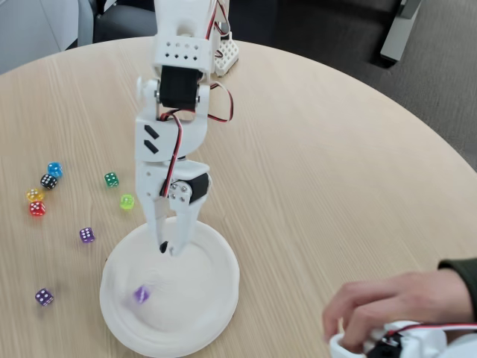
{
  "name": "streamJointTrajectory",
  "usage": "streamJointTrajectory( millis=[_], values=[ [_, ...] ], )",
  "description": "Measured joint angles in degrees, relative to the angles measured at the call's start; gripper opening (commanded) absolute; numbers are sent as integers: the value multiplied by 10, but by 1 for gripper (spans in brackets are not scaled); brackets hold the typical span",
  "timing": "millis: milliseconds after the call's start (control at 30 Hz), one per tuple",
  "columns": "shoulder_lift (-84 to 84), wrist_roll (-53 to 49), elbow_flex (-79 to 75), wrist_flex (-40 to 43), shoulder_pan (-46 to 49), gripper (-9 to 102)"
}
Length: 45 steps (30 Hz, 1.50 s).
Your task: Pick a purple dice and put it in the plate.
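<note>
We note the round wooden table (320,149) first: it carries everything, and its bare right half gives the arm room to swing. The white arm (179,97) reaches down from the far edge and bends over the plate (216,302), which sits near the front edge within easy reach. A person's hand (395,306) rests at the lower right on a second white device (406,343), which we judge to be a controller steering the arm. The gripper (167,248) hangs just above the plate's far side, its fingers close together with only a narrow gap and nothing between them. A purple dice (141,294) shows blurred inside the plate, below and left of the fingertips; we judge it is dropping or bouncing after release, so the placement looks essentially done. Two more purple dice lie on the table left of the plate (87,235) and (44,297), apart from it. Farther back sits a loose cluster: green (111,179), yellow-green (127,201), blue (54,169), black (48,181), yellow (34,195), red (37,209).
</note>
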Motion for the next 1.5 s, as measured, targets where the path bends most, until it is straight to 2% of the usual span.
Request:
streamJointTrajectory(
  millis=[233,600,733,933,1233,1500],
  values=[
    [89,102,0,28,-1,0],
    [257,163,42,230,-9,0],
    [327,142,127,273,-9,0],
    [479,86,283,282,-6,0],
    [720,-103,545,282,-7,0],
    [925,-176,713,283,-7,0]
  ],
)
